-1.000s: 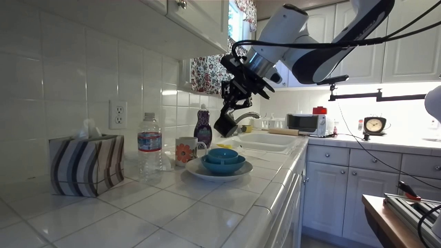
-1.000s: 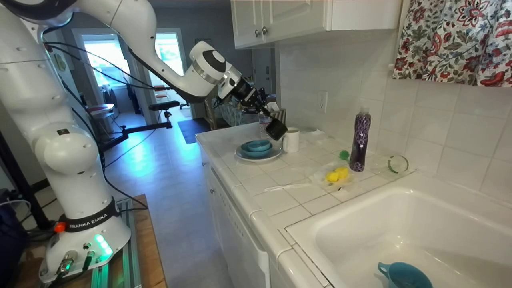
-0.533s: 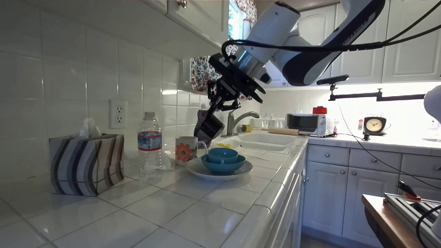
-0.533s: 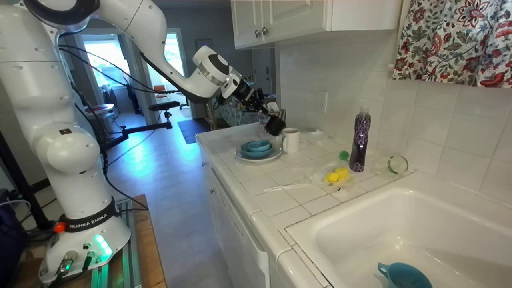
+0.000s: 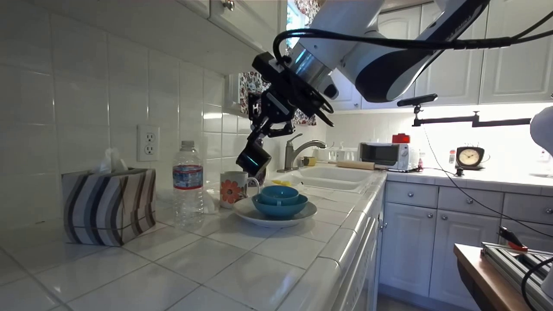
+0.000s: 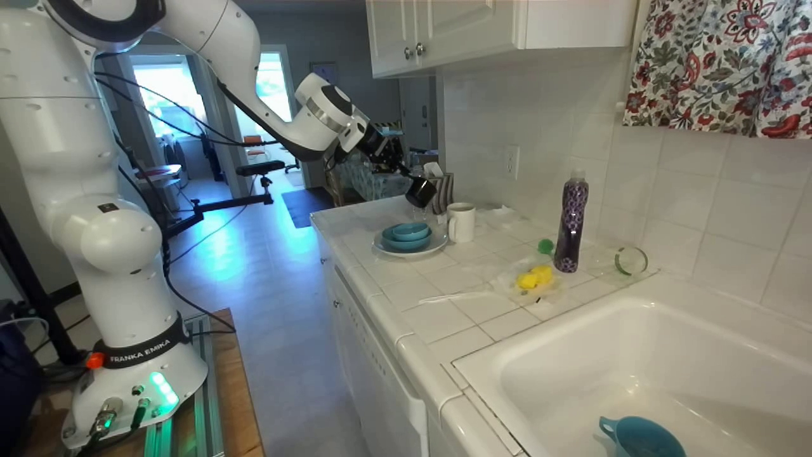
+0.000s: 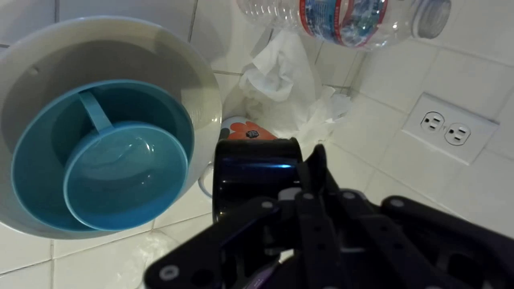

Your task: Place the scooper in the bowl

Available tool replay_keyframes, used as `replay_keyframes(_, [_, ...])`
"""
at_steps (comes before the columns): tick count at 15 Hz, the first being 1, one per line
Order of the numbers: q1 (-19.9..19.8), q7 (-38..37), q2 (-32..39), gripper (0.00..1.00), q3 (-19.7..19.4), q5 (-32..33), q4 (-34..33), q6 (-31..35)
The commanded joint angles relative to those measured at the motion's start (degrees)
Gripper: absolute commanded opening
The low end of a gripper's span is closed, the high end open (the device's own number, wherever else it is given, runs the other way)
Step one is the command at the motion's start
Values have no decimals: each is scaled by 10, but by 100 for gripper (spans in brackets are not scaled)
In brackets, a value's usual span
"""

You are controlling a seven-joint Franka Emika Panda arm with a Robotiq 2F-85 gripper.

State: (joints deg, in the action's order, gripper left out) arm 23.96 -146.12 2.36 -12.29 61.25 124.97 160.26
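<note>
My gripper (image 5: 255,133) is shut on the handle of the dark scooper (image 5: 254,158). The scooper hangs tilted in the air, above the flowered mug in an exterior view. In the wrist view the shut fingers (image 7: 315,164) are beside the scooper's cup (image 7: 253,170); the handle is mostly hidden between them. The teal bowl (image 5: 280,210) stands on a pale plate (image 5: 250,214), with a smaller teal handled cup (image 5: 279,193) inside. In the wrist view the bowl (image 7: 36,160) lies left of the scooper, apart from it. Both exterior views show the scooper (image 6: 420,192) above bowl height.
The mug (image 6: 461,222) stands right beside the plate. A water bottle (image 5: 188,185) and striped tissue box (image 5: 108,207) are nearby. A purple soap bottle (image 6: 571,222) stands by the sink (image 6: 571,355). The upper cabinet (image 5: 250,30) hangs near the arm.
My gripper has carried the scooper left in both exterior views, toward the tissue box side, away from the sink. It stays shut. The bowl, cup and plate have not moved.
</note>
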Motion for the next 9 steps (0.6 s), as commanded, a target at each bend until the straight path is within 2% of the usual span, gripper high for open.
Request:
replay_keyframes(1, [6,-10,-1,1,7,-12,-2,-25])
replay_keyframes(9, [9,-36,-1,1,16,-27,14,-55])
